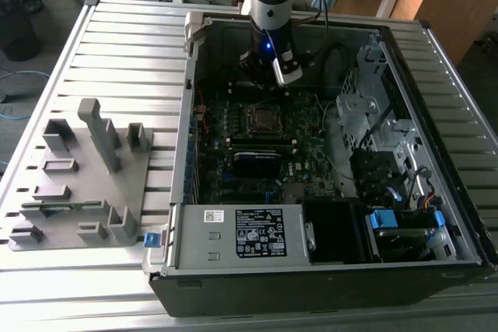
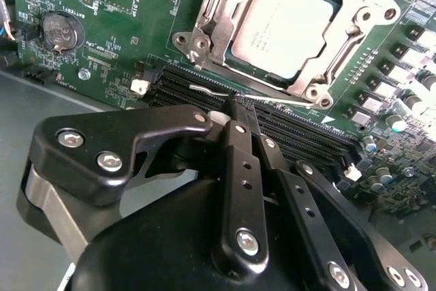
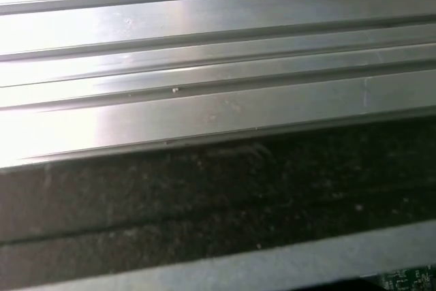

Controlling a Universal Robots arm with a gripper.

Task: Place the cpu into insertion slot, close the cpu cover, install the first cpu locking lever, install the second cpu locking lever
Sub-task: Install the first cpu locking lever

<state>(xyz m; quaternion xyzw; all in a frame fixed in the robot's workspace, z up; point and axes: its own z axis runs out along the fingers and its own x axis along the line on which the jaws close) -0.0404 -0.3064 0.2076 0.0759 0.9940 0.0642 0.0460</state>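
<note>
One gripper [image 2: 235, 103], fingers pressed together with no gap, nothing between them; its tip sits just above a thin silvery lever [image 2: 225, 91] lying along the black memory slots [image 2: 293, 134], contact unclear. Just beyond the lever, one cpu [image 2: 283, 25] sits flat in its socket on the green motherboard [image 2: 129, 39], with the cpu cover [image 2: 327, 56] closed down around it as a metal frame. One round coin battery [image 2: 60, 31] lies further off on the board. In the exterior view the arm [image 1: 268, 13] reaches down into one open computer case [image 1: 436, 153], socket [image 1: 264, 119] just below it. Case rests on a slatted aluminium table [image 1: 124, 60]; beside it one grey fixture tray [image 1: 78, 184]. Wooden desks stand behind.
</note>
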